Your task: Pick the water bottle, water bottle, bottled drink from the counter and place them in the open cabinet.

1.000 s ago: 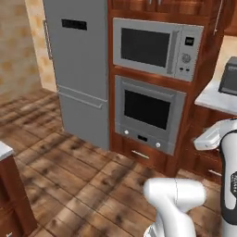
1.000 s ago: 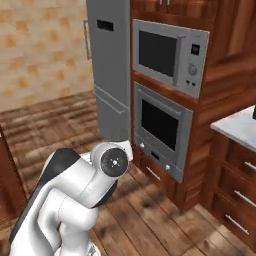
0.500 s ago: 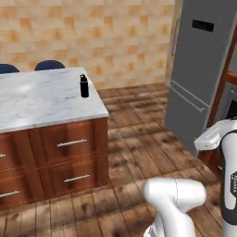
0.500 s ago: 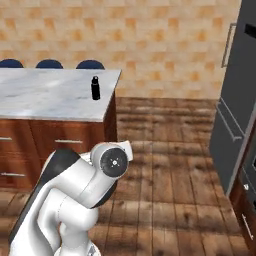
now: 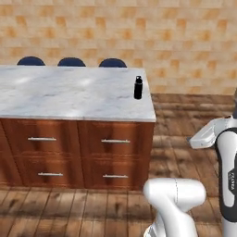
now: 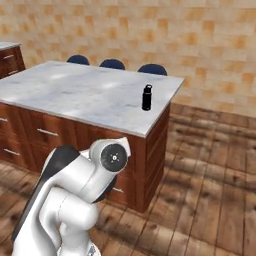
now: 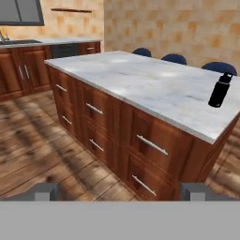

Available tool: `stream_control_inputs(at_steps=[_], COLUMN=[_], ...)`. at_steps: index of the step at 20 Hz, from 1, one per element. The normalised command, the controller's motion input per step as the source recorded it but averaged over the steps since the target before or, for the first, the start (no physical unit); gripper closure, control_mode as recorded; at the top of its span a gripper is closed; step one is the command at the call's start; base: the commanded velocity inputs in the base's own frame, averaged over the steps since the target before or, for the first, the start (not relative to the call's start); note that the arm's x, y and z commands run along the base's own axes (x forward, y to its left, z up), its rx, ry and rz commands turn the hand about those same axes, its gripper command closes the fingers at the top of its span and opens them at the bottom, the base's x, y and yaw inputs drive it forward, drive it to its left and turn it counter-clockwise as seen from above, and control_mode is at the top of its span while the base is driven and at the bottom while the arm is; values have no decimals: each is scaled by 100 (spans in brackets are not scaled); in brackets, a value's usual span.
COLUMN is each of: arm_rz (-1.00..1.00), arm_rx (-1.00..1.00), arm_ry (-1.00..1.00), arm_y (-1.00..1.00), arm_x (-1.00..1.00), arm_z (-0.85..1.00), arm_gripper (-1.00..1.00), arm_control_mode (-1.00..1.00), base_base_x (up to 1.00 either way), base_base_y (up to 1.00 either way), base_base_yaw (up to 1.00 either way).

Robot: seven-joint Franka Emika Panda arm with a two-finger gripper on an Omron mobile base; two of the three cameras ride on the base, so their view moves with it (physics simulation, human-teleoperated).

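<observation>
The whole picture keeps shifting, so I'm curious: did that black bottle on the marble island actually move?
No. The water bottle stands at the same corner of the counter as before; the robot's base turned, carrying the cameras.

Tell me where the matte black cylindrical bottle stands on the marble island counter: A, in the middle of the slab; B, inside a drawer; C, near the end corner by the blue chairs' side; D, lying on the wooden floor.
C: the matte black cylindrical bottle stands upright near the end corner of the marble island counter, close to the nearest blue chair.
</observation>
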Motion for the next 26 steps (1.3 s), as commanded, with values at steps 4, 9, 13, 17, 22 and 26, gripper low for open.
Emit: stream_control_inputs(at_steps=[4,9,13,17,22,26], arm_rz=[0,0,0,0,0,0], arm_rx=[0,0,0,0,0,0], arm_ry=[0,0,0,0,0,0], arm_y=[0,0,0,0,0,0], arm_x=[0,0,0,0,0,0], arm_z=[0,0,0,0,0,0], arm_gripper=[-100,-100,-100,-100,-100,-100], arm_control_mode=[100,100,100,100,100,100], base_base_x=[84,85,83,86,70,48], base_base_y=[-10,-15,-20,-11,-8,-3], base_base_yaw=[11,4,4,7,3,0])
